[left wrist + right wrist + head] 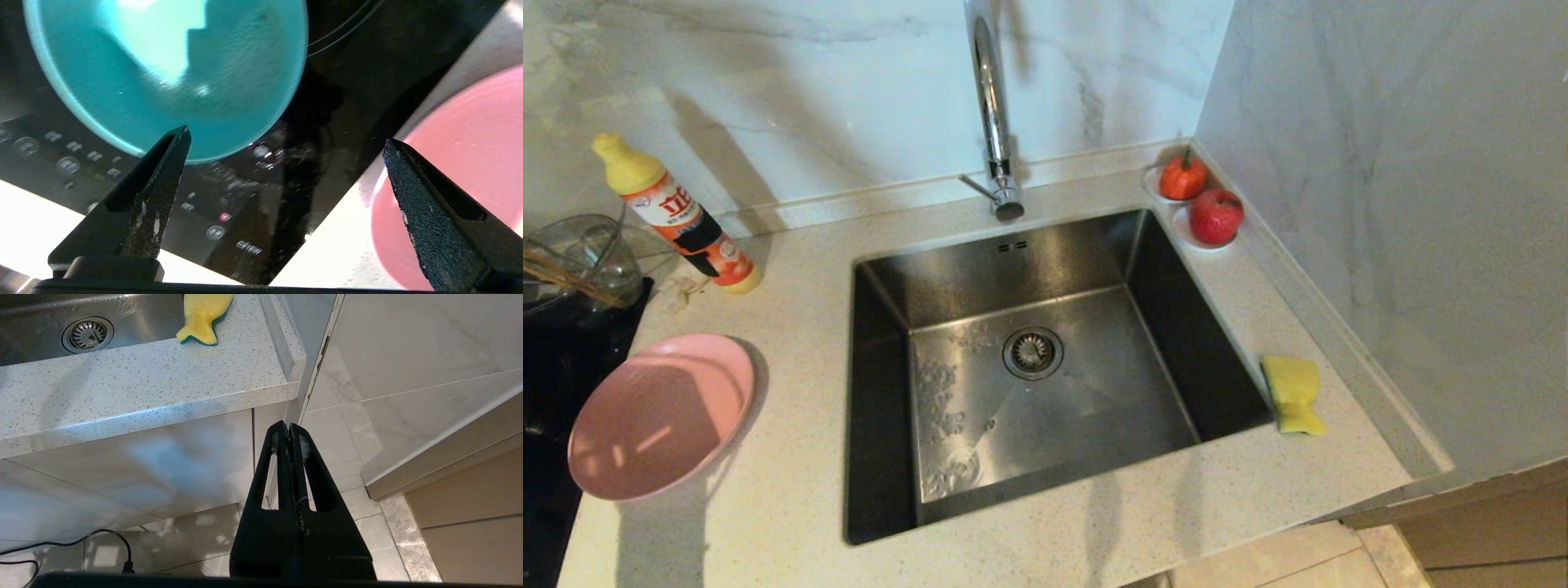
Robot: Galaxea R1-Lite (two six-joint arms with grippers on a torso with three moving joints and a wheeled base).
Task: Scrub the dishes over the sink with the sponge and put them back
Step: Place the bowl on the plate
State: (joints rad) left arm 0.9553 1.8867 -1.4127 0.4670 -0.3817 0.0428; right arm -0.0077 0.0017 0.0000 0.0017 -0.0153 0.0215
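1. Setting: a white marble-look wall corner encloses a speckled tabletop (792, 506). The sink (882, 408) is let into its middle, and a black cooktop (261, 192) adjoins its left end.
2. Pink plate (658, 416): it rests on the tabletop left of the sink, with its left edge over the cooktop. Treat it as rigid, light and probably slippery. Take it by the rim, since the shallow centre offers no hold.
3. Teal bowl (163, 73): it sits on the cooktop near the plate. Judge it rigid and smooth. Grip across its wall at the rim.
4. Sponge (1293, 394): it lies on the tabletop at the sink's right edge. It looks soft and compressible, so pinch it across its thickness.
5. Left pincer (286, 141): its fingers stand wide apart and empty, above the cooktop between bowl and plate.
6. Right pincer (289, 430): it is closed on nothing, parked out past the tabletop edge in front of the cabinet.
7. Limits of view:
   - Neither arm appears in the head view.
   - The bowl is absent from the head view, and the left wrist view cuts off its far rim.
   - Thin wooden sticks (568, 278) at the glass bowl (580, 253) are probably the chopsticks.
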